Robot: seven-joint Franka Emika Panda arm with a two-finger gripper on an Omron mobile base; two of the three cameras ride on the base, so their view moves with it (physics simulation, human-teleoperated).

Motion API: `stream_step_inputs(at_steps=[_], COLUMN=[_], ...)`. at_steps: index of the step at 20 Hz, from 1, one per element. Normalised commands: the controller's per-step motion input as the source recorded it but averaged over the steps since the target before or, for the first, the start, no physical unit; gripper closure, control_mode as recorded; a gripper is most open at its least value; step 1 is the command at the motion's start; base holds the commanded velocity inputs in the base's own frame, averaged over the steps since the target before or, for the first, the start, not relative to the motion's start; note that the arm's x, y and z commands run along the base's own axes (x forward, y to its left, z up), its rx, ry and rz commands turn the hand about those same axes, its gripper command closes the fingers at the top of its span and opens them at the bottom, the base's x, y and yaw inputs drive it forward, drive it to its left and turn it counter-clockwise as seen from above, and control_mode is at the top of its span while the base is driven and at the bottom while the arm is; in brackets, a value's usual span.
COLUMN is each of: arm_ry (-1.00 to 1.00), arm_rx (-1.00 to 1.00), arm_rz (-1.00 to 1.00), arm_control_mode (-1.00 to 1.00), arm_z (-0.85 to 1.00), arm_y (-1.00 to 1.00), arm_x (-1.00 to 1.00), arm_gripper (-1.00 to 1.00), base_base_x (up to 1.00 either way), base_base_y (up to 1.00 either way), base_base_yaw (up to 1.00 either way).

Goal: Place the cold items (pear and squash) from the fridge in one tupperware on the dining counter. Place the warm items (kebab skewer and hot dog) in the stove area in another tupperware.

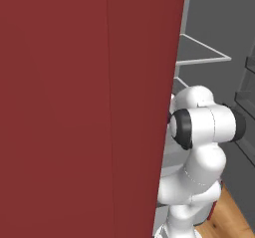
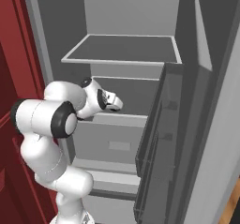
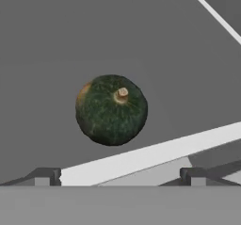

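The squash (image 3: 111,109) is dark green, almost black, flecked with paler green, with an orange-brown patch on one side and a tan stem. It lies on a dark grey fridge shelf (image 3: 56,40) edged in pale grey. Beside the fridge (image 2: 131,17), a panel (image 1: 84,107) is deep red. The arm (image 2: 47,120) is white with black joints.
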Motion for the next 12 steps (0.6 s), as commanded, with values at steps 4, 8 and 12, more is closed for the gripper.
stream_step_inputs(at_steps=[4,8,12], arm_ry=[0.0,0.0,0.0], arm_rx=[0.0,0.02,0.02], arm_rz=[0.01,0.0,0.0], arm_control_mode=[-1.0,-1.0,-1.0], arm_z=[-0.29,-0.33,-0.33], arm_y=[-0.04,-0.3,-0.18], arm_x=[0.57,0.44,0.46], arm_gripper=[-1.0,-1.0,-1.0], base_base_x=[0.0,0.0,0.0], base_base_y=[0.0,0.0,0.0], base_base_yaw=[0.0,0.0,0.0])
